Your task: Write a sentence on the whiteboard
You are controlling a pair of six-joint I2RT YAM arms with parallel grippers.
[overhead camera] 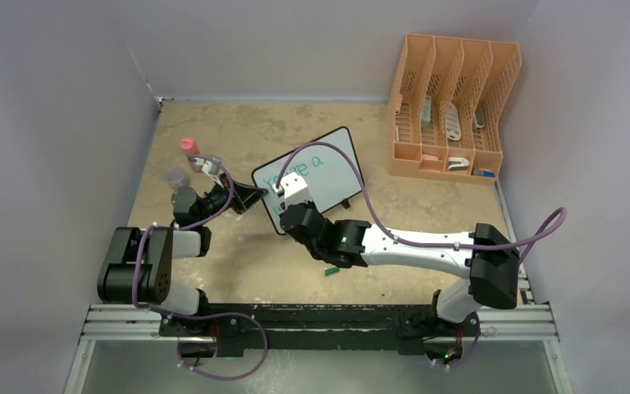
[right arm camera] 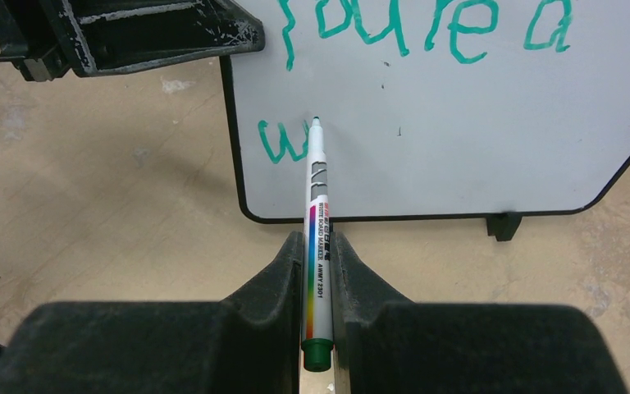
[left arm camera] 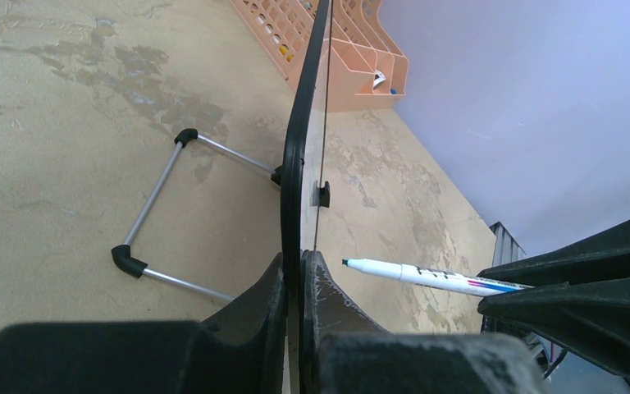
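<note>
The whiteboard (overhead camera: 332,160) stands tilted on the table, black-framed. The sentence (right arm camera: 426,29) in teal-green reads "You're a" on the upper line, with a "w" starting the lower line; it also shows in the top view (overhead camera: 299,168). My left gripper (overhead camera: 253,195) is shut on the board's left edge (left arm camera: 298,164), one finger on each face. My right gripper (right arm camera: 318,246) is shut on a white marker (right arm camera: 318,205) with a green end. The marker's tip is just off the board, just right of the "w". The marker also shows in the left wrist view (left arm camera: 426,275).
An orange file rack (overhead camera: 451,107) stands at the back right, behind the board. A pink-capped bottle (overhead camera: 189,148) and grey lids (overhead camera: 177,176) sit behind my left arm. A small green cap (overhead camera: 331,270) lies under my right arm. The board's wire stand (left arm camera: 160,217) props it from behind.
</note>
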